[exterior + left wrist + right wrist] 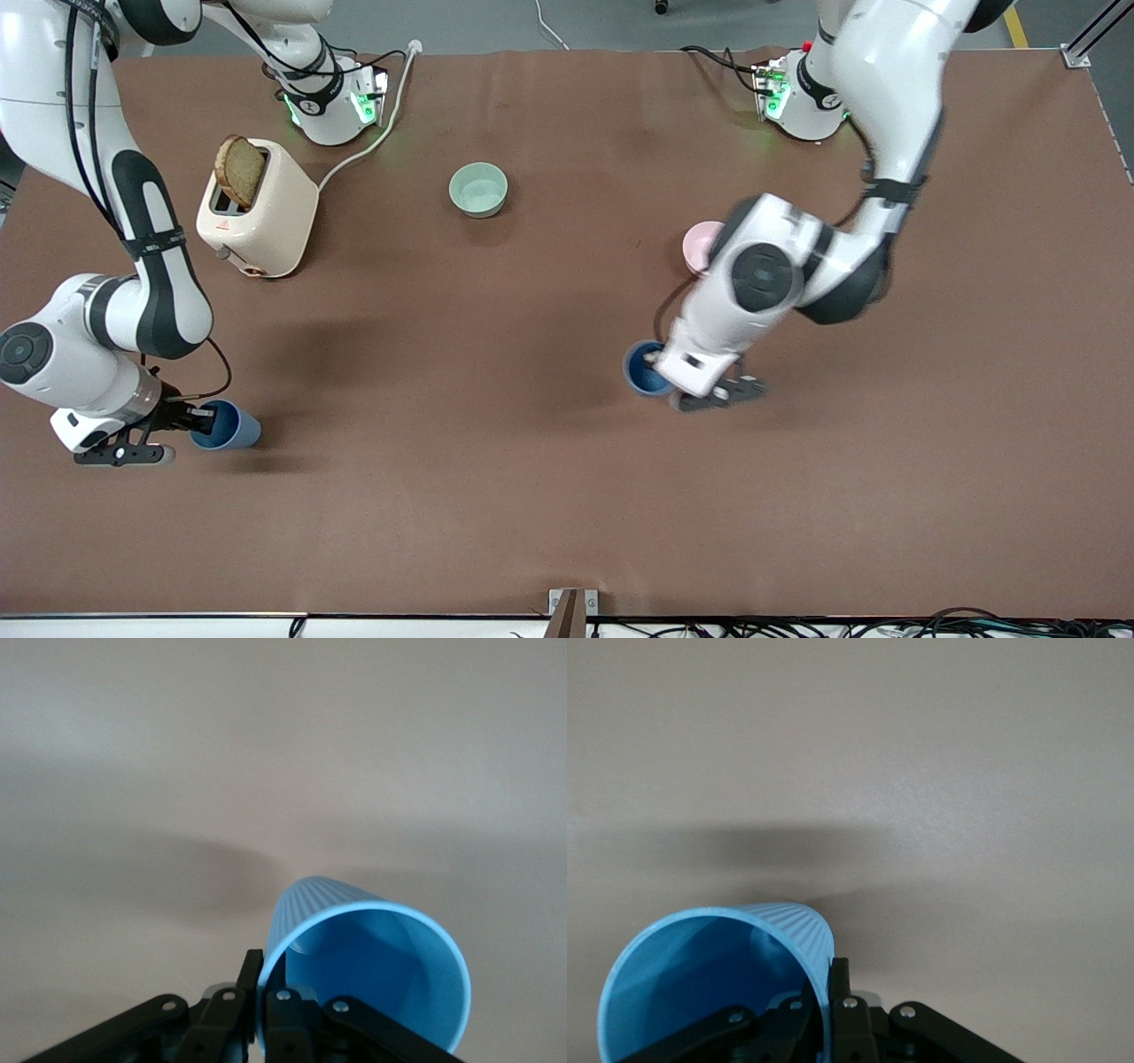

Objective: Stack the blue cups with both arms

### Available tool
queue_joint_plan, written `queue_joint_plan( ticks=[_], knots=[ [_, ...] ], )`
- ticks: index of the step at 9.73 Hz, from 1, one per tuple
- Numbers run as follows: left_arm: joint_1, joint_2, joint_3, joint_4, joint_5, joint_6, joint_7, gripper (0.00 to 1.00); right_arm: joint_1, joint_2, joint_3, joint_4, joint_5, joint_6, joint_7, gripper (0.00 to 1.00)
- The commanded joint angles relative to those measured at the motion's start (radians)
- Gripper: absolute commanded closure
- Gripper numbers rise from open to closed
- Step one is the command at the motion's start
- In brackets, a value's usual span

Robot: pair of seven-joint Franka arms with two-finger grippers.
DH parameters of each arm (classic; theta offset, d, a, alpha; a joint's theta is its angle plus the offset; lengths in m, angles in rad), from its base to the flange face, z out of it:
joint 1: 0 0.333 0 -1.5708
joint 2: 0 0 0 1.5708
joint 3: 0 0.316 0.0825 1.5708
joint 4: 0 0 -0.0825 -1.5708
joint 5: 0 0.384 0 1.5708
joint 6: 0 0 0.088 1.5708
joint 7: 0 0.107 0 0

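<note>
One blue cup (232,426) stands toward the right arm's end of the table, near the front camera. My right gripper (200,417) is shut on its rim, one finger inside and one outside. In the right wrist view, that blue cup (713,979) fills the corner beside the right gripper (831,997). The other blue cup (641,369) is nearer the middle of the table, partly hidden under the left arm. My left gripper (658,361) is shut on its rim. The left wrist view shows this blue cup (372,970) pinched by the wall in the left gripper (264,992). The cup in my left gripper is off the table.
A cream toaster (266,217) with a slice of bread in it stands near the right arm's base, its white cable running to the table's edge. A mint-green bowl (478,189) sits mid-table. A pale pink bowl (698,241) is half hidden by the left arm.
</note>
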Motion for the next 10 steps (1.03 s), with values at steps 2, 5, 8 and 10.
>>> queue_joint_plan(
  ticks=[2, 5, 8, 10],
  knots=[
    [-0.099, 0.141, 0.015, 0.052, 0.005, 0.107, -0.16, 0.98, 0.011, -0.088, 0.021, 0.06, 0.152, -0.153, 0.004, 0.99],
    [-0.133, 0.2, 0.016, 0.045, 0.008, 0.109, -0.163, 0.92, 0.164, -0.141, 0.02, 0.127, 0.164, -0.248, 0.278, 0.99],
    [-0.13, 0.186, 0.018, 0.055, 0.008, 0.109, -0.232, 0.0, 0.339, -0.151, 0.018, 0.18, 0.159, -0.302, 0.539, 0.99],
    [-0.112, 0.081, 0.036, 0.055, 0.01, 0.062, -0.232, 0.0, 0.443, -0.169, 0.018, 0.18, 0.154, -0.299, 0.645, 0.98]
  ],
)
